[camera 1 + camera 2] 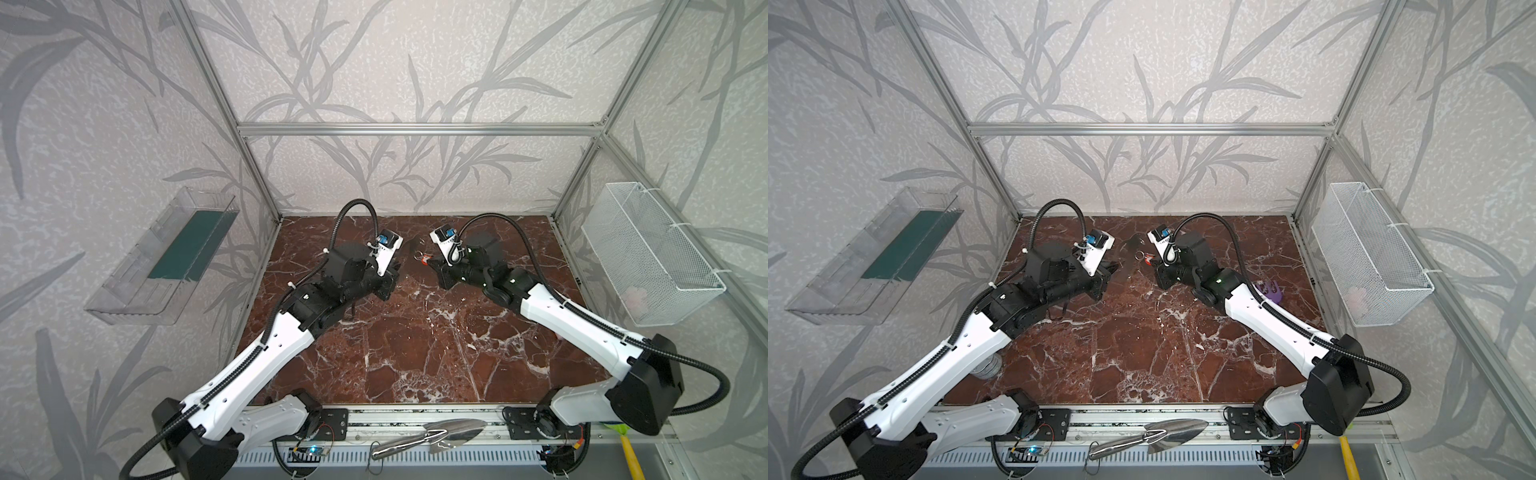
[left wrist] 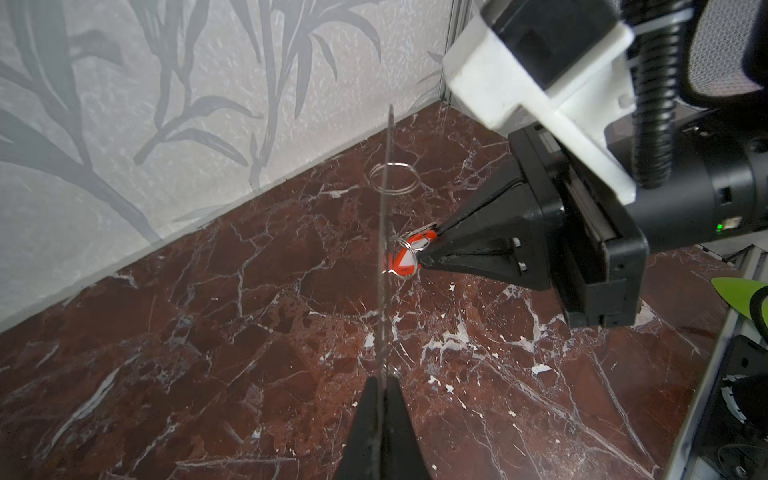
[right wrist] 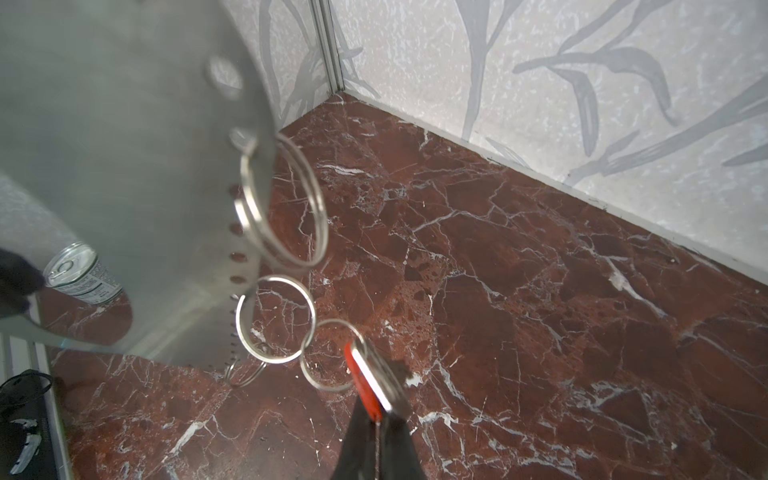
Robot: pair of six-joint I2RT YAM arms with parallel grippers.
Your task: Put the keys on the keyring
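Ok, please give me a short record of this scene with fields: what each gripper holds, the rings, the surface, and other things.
left gripper: shut on flat grey metal plate with a row of small holes
right gripper: shut on small red tag with pale centre
steel split rings: a large one hangs from a plate hole; a smaller one at the plate's edge links through another ring to the tag
surface: red-brown marble-pattern table
other things: shiny steel trowel on the front rail; white wire-mesh basket on the right wall
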